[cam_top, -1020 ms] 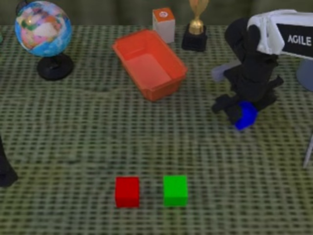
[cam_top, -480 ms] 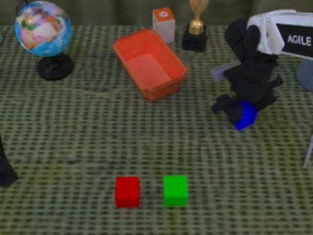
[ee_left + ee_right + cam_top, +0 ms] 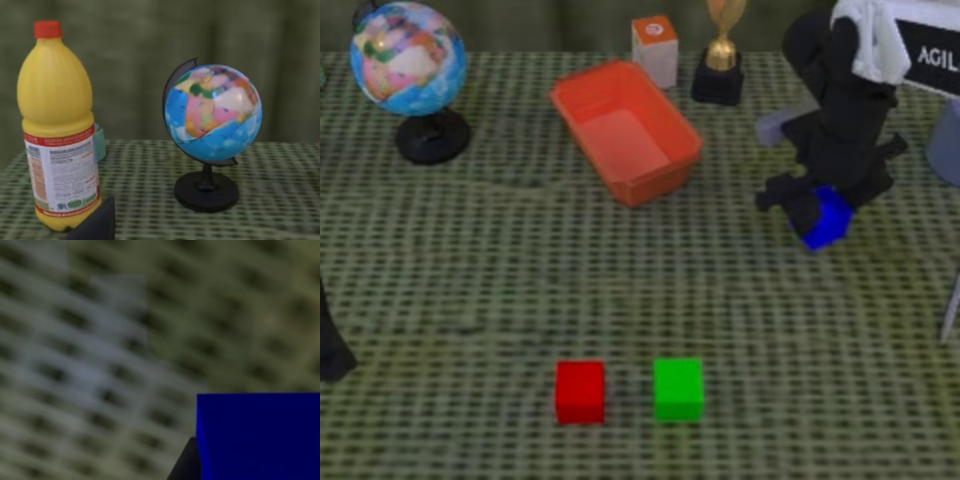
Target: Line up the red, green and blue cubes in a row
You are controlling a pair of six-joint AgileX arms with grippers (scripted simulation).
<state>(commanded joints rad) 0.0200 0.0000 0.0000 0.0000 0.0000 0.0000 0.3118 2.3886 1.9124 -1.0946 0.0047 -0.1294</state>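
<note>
Right tool (image 3: 817,213) closed on blue cube (image 3: 826,222) near the tabletop's right edge; I'd carry it level and set it just right of green cube (image 3: 678,389), in line with red cube (image 3: 580,391).

Red cube (image 3: 580,390) and green cube (image 3: 678,388) sit side by side, apart, near the table's front edge; my right gripper (image 3: 817,215) holds the blue cube (image 3: 825,220) far right.

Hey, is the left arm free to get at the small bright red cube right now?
Probably yes: the red cube sits uncovered beside the green cube, and bare mat lies between it and the parked left arm.
</note>
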